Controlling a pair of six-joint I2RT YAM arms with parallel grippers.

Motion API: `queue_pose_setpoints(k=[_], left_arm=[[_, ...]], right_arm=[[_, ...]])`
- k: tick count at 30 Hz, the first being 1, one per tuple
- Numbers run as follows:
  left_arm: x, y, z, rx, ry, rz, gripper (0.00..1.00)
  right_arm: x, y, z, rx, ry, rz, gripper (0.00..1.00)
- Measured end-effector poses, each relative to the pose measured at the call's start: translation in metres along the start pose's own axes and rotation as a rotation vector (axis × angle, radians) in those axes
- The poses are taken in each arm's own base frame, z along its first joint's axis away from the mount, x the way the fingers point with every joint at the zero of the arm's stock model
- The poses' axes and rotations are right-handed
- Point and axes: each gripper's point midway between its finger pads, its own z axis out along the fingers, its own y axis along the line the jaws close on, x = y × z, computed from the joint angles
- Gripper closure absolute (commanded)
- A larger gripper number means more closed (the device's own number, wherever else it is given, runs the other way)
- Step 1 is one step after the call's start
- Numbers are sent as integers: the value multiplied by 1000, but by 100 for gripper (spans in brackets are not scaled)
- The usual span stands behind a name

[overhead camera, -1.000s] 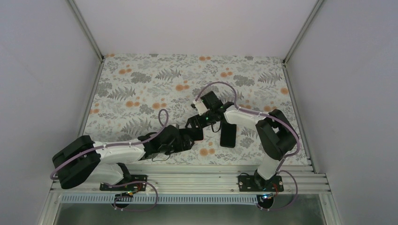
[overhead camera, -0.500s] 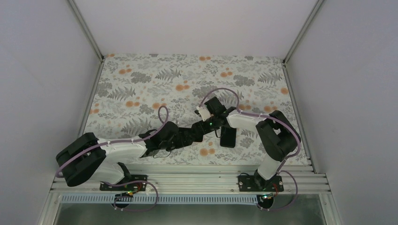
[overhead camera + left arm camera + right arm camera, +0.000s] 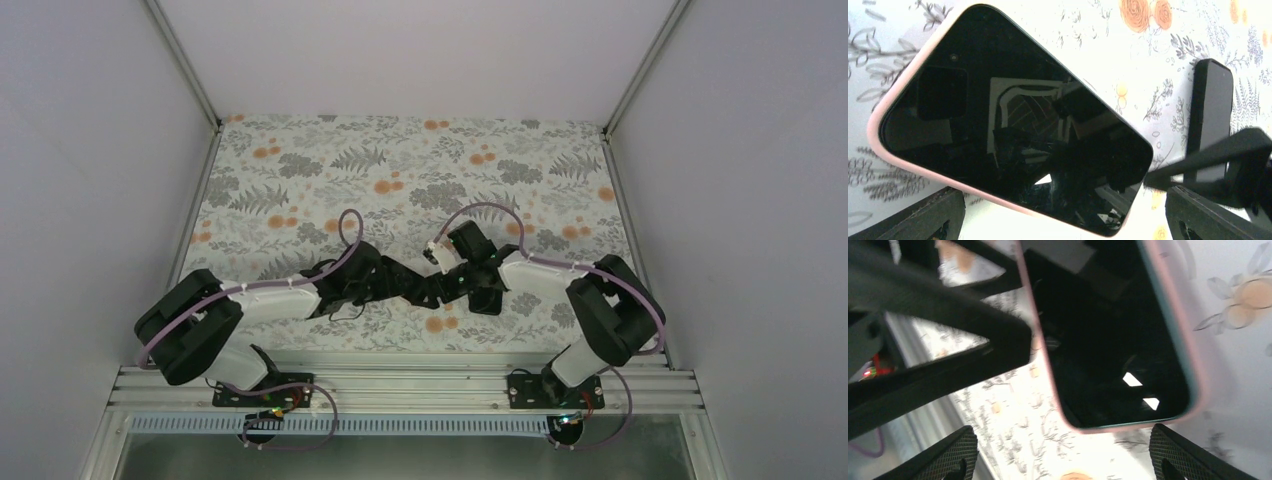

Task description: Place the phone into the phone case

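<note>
Seen from above, both arms stretch low over the floral table (image 3: 300,190), and the left gripper (image 3: 407,284) and right gripper (image 3: 453,287) meet near its middle. The left wrist view shows its jaws spread wide, with the pink-rimmed phone (image 3: 998,125) just ahead and the black phone case (image 3: 1211,110) to the right. In the right wrist view the jaws also gape, with the phone just beyond them.

Pink-rimmed phone (image 3: 1013,135) — screen up, black case (image 3: 1210,115) beside

The phone (image 3: 1008,130) sits over the near-middle of the table (image 3: 300,170), with the left gripper (image 3: 1065,222) on its left and the right gripper (image 3: 1063,460) on its right. What looks like the phone case (image 3: 1210,110) lies flat on the table just right of the phone, not touching it.
</note>
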Motion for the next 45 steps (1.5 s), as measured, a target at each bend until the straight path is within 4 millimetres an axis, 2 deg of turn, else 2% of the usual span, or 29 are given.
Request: queue_pose_setpoints(k=[6, 12, 20, 25, 30, 34, 41, 45], left_arm=[[-11, -3, 7, -13, -10, 38, 0], [-11, -1, 6, -15, -14, 50, 0], [-6, 8, -3, -7, -24, 36, 0], [-5, 8, -5, 16, -34, 21, 0], [-8, 10, -5, 10, -45, 12, 0], [-9, 8, -2, 14, -43, 16, 0], [-16, 5, 3, 22, -41, 18, 0], [-22, 4, 5, 29, -47, 22, 0]], right_arm=[[11, 19, 5, -86, 10, 0, 20], [8, 13, 1, -24, -14, 9, 17], [-20, 1, -16, 92, -89, 0, 15], [-36, -5, -8, 121, -81, -6, 16], [-47, -19, 0, 156, -62, 5, 16], [-41, -28, 12, 163, -23, 18, 16], [-41, -31, 12, 168, -37, 12, 20], [-31, -19, 14, 109, -27, 4, 22]])
